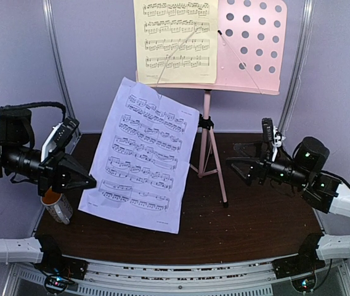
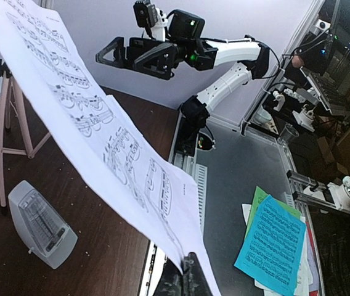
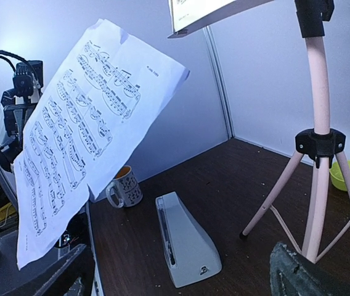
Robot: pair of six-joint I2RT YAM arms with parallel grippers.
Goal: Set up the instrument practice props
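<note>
Where the dark table (image 1: pixel 255 228) reached its far edge, a pink tripod stand (image 1: pixel 207 132) stood upright. A yellow sheet (image 1: pixel 175 40) rested on the left half of its perforated desk (image 1: pixel 258 43). A lavender sheet (image 1: pixel 141 154) hung tilted in the air left of the stand's pole, its top corner just below the desk's lip. The left gripper (image 1: pixel 87 182), fingers pressed together, pinched that sheet's lower left edge. The right gripper (image 1: pixel 233 155) hovered right of the tripod, fingers spread wide, holding nothing. A grey metronome (image 3: pixel 184 243) stood on the table under the raised sheet, between the tripod legs and a white mug (image 3: pixel 124 188). A small green bowl (image 3: pixel 346 174) sat near the tripod legs.
</note>
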